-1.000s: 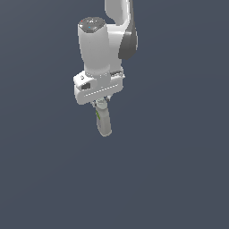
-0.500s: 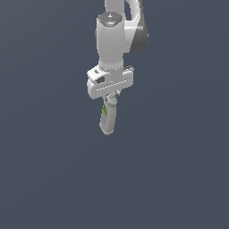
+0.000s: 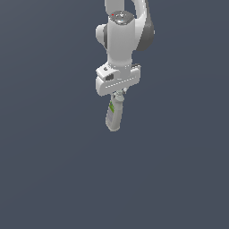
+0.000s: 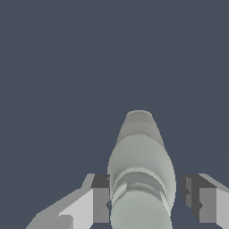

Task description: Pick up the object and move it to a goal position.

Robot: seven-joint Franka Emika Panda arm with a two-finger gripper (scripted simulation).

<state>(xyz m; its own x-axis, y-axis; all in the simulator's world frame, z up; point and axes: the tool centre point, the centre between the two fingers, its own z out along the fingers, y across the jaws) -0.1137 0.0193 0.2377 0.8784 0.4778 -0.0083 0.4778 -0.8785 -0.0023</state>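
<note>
The object (image 3: 114, 117), a small pale grey-white bottle with a green label patch near its top, hangs in the air below my gripper (image 3: 118, 96). The gripper is shut on its upper end, and the bottle points down, slightly tilted. In the wrist view the object (image 4: 141, 152) runs away from the camera between the two dark-padded fingers (image 4: 101, 197). One pad presses its side; the other finger (image 4: 199, 203) shows a thin gap. The floor lies well below it.
Only a plain dark grey-blue floor (image 3: 53, 179) surrounds the arm in both views. The white arm (image 3: 120, 40) rises out of the top of the exterior view. No goal marker shows.
The arm has carried the bottle toward the exterior view's right over the last second, with the grip unchanged. The bottle's lower end has swung from leaning right to leaning left.
</note>
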